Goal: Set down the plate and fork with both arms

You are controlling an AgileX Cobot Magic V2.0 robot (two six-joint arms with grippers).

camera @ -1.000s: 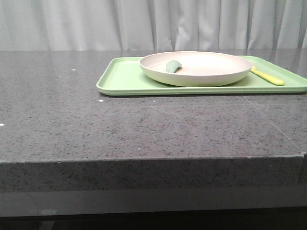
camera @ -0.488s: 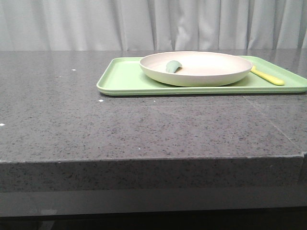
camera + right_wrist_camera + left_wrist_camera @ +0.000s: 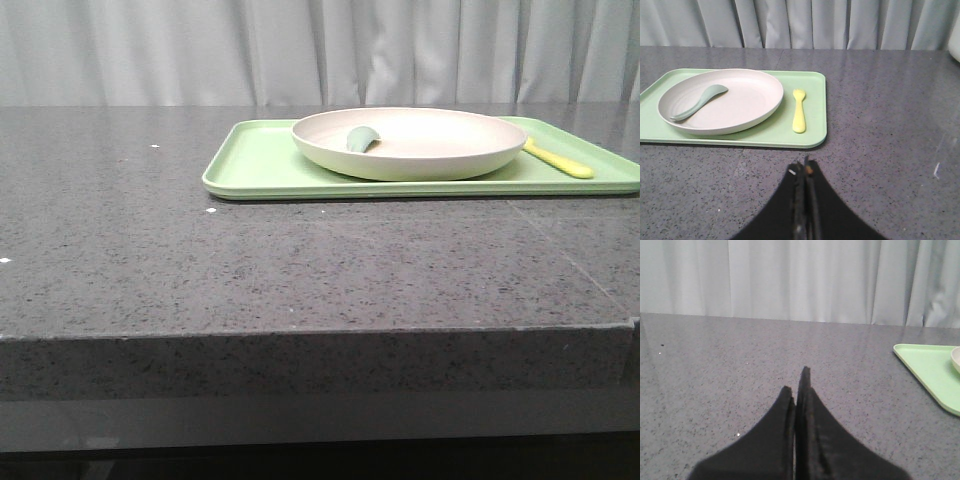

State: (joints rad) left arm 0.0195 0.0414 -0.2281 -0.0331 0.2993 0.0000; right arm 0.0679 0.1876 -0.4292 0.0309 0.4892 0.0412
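Observation:
The cream plate [image 3: 410,142] rests on a light-green tray [image 3: 260,165] at the back right of the table. It also shows in the right wrist view [image 3: 722,100], with a grey-green utensil [image 3: 700,101] lying in it. The yellow fork [image 3: 799,111] lies on the tray beside the plate; it also shows in the front view [image 3: 558,158]. My right gripper [image 3: 804,167] is shut and empty, over the table short of the tray. My left gripper [image 3: 796,382] is shut and empty, over bare table well left of the tray [image 3: 930,367]. Neither gripper shows in the front view.
The dark speckled stone table [image 3: 300,260] has its front edge near the camera. A grey curtain [image 3: 300,50] hangs behind the table.

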